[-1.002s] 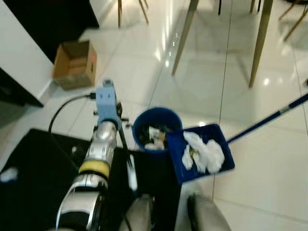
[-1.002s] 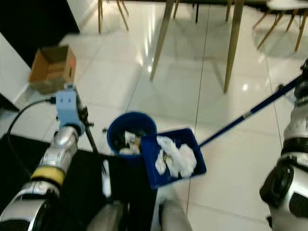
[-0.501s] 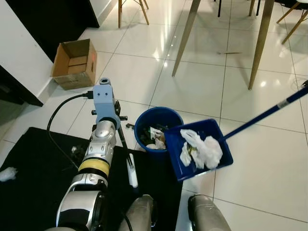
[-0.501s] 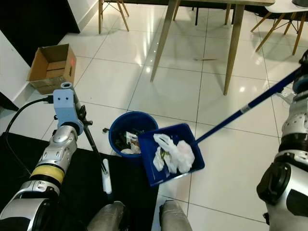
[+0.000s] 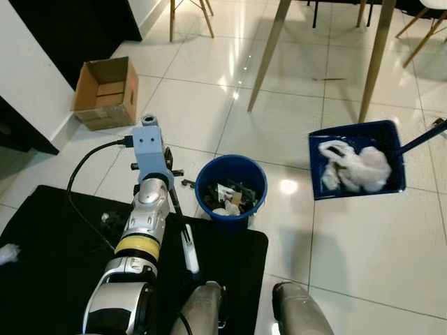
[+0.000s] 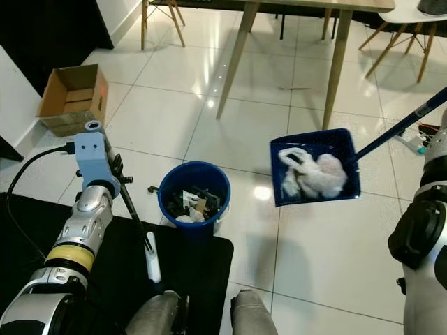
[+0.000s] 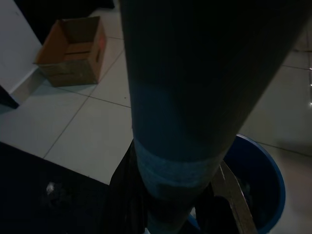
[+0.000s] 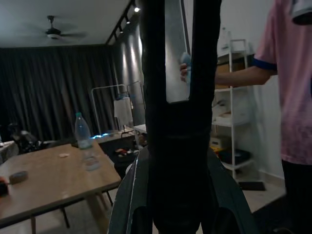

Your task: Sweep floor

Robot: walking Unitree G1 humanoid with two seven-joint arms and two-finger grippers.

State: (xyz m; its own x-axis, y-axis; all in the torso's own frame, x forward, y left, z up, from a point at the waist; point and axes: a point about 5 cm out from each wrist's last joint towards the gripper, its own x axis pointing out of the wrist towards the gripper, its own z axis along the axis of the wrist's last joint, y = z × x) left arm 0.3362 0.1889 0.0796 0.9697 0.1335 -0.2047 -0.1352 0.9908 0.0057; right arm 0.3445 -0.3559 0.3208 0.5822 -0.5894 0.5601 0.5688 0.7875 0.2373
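Closest in, the robot stands with its feet at the edge of a black mat (image 5: 63, 237), and the left arm reaches forward over it with the left claw (image 7: 168, 204) clamped on a thin dark broom handle (image 5: 176, 209); the white end of that broom (image 5: 188, 252) rests on the mat just short of the bin (image 5: 231, 190). In the left wrist view the black fingers (image 7: 122, 195) sit tight around that pole, so it's holding the broom, nearly upright and parked. The blue bin sits on the tile right at the mat's far edge and already has some scraps in it. The bit that matters: the blue dustpan (image 5: 356, 167), loaded with a crumpled white plastic bag, hangs in the air off to the bin's right and a little farther out, well apart from the rim, not over the opening. Its long handle (image 6: 398, 129) runs from the pan up and out to the right, toward the right arm (image 6: 422, 244), so that's clearly the arm carrying it. In the right wrist view the right claw (image 8: 178, 146) has its fingers closed tight along that pole. To dump, the pan would probably need to swing left and back over the bin, then tip. Farther off there's a cardboard box (image 5: 105, 91) and desk legs (image 5: 269, 52) on the shiny tile.
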